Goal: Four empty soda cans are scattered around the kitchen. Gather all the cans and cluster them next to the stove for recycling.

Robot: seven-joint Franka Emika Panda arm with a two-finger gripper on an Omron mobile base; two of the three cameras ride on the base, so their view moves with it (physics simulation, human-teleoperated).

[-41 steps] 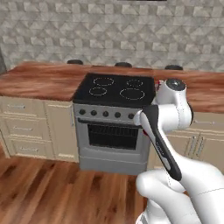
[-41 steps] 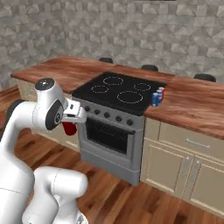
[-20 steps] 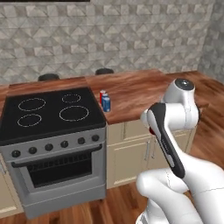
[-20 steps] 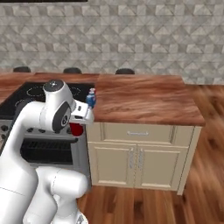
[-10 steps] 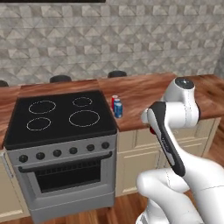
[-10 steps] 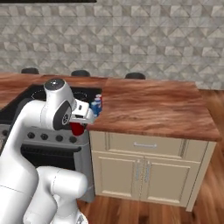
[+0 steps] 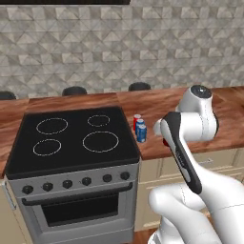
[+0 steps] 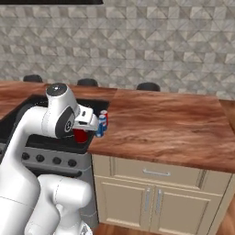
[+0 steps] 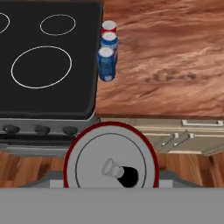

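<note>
One red can is held in the closed gripper. Three cans, two blue and one red, are lined up on the worktop along the stove's edge.

Both base cams sit behind the arm, one each side, looking forward and down at the stove and desk. Hand cam looks forward and down on that same stove edge, closer.

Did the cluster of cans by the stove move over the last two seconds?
No. The cans stand just off the stove's right edge, as before. The camera shifted with the base, not the cans.
</note>
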